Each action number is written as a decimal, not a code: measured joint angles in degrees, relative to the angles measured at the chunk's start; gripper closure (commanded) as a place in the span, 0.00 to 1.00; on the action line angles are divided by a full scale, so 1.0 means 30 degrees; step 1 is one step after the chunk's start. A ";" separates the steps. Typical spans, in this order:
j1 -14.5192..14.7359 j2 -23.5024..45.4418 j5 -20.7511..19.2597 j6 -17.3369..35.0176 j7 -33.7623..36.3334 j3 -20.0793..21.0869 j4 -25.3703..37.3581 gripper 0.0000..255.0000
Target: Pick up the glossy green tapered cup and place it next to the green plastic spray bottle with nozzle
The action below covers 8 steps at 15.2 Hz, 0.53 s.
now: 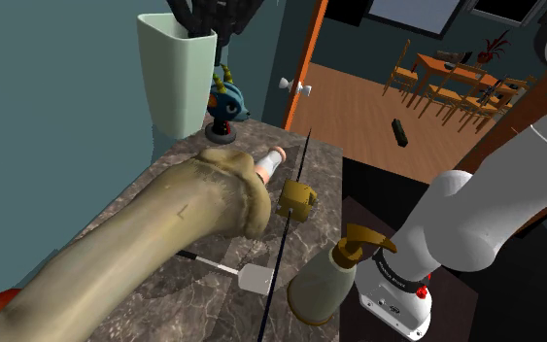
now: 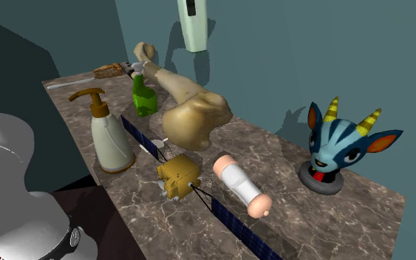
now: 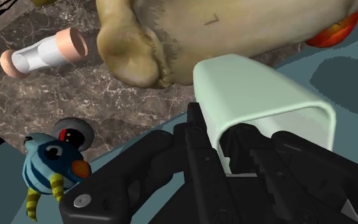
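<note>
Because the tool is closed on one wall of the pale green cup, with one finger inside the rim and one outside, the cup is held upright in the air, high above the knobbed head of the large bone lying on the counter. Such height is judged to be needed so that the bone can be cleared on the way. The green spray bottle is found standing just beside the bone's shaft, where a bare patch must be sought for the cup.
</note>
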 measured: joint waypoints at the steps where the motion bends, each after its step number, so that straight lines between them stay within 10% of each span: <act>1: 0.0139 -0.0271 0.0115 -0.0070 0.0294 0.0160 -0.0181 1.00; 8: 0.1218 -0.2656 0.1264 -0.0160 0.2469 0.1360 -0.2170 1.00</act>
